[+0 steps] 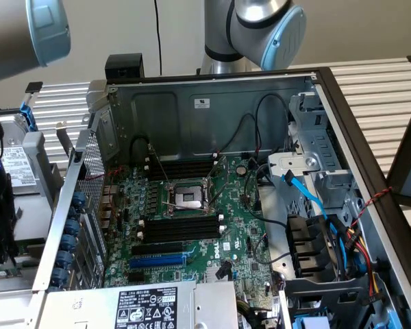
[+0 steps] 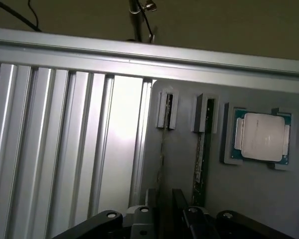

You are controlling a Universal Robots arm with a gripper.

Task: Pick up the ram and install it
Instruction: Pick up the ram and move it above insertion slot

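Plainly, the ram [image 2: 201, 159] was not yet picked up. It stood on edge in a grey tray [image 2: 254, 199] on the ribbed bench [image 2: 65, 149], one end caught in a small grey holder [image 2: 205, 113]. A CPU [image 2: 261, 137] lay just beside it on one side, and a thinner strip [image 2: 161, 154], seen edge-on, on the other. The gripper [image 2: 164, 196] hung over the near end of the tray, released, its jaws a little apart and grasping nothing. The ram's long axis ran straight away from the gripper toward the holder. The gap between the jaws seemed to line up with the thinner strip, so the ram sat just off the gripper's midline, on the CPU side. In the exterior view the case's motherboard [image 1: 192, 260] showed black slots [image 1: 181, 229], which looked unfilled.
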